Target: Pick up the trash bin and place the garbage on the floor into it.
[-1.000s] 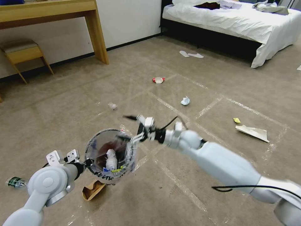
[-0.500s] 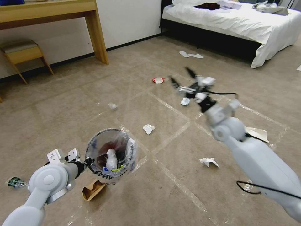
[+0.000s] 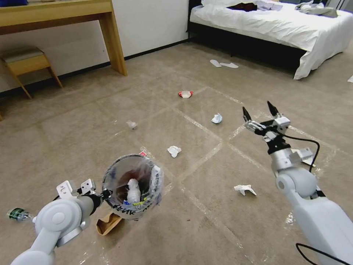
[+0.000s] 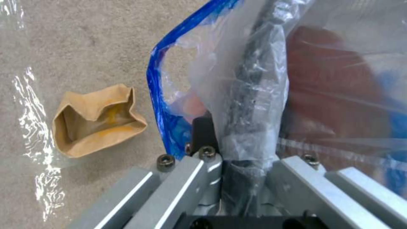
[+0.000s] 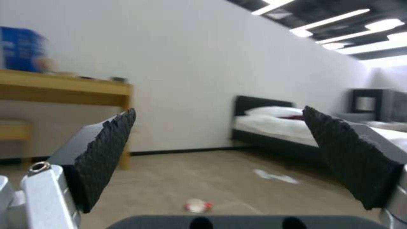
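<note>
Trash bin (image 3: 132, 187) sits lower left of my head view, lifted above the floor (image 3: 206, 217), with tissues and wrappers already inside. My left gripper (image 3: 104, 193) has its jaws clamped on the bin's left rim and bag; the left wrist view confirms the pinch (image 4: 244, 149). A brown paper bag (image 3: 107, 223) lies just under the bin's near edge. My right gripper (image 3: 259, 111) is at right of centre, jaws spread wide, empty, pointing toward the bed (image 3: 279, 25). Loose litter: white tissue (image 3: 174, 150) at centre, another tissue (image 3: 245, 189) lower right, bluish wad (image 3: 217, 118), red-white bowl (image 3: 185, 94) further up. Open carpet between them.
</note>
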